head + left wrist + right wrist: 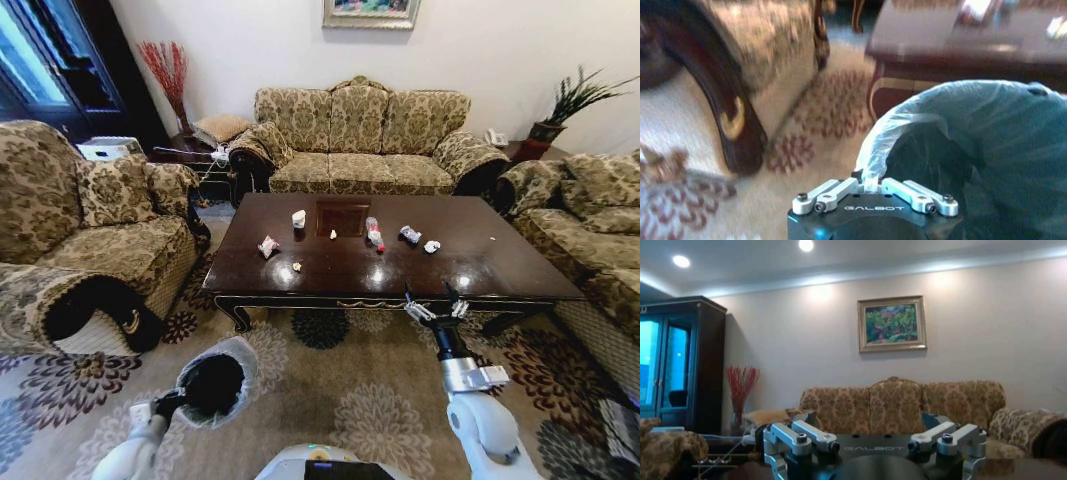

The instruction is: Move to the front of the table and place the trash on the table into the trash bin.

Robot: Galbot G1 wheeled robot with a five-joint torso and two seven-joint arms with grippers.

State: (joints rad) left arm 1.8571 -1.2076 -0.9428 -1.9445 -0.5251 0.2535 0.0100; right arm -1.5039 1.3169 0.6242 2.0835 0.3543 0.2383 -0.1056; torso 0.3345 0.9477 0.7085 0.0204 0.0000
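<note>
Facing the table (500,265), left pincer (870,189) clenched on the trash bin (215,385); right pincer (437,310), released, must next reach the trash (374,234) at frame centre.

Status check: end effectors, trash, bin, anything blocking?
Left end effector shut on trash bin rim, bin over carpet. Right end effector open, at table front edge. Trash all on table. Nothing in the way.

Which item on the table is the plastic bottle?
Start at the dark table before the sofa. Near its middle, just right of the square inlay, lies the bottle. Its red label sets it apart from the white cup and wrappers.
</note>
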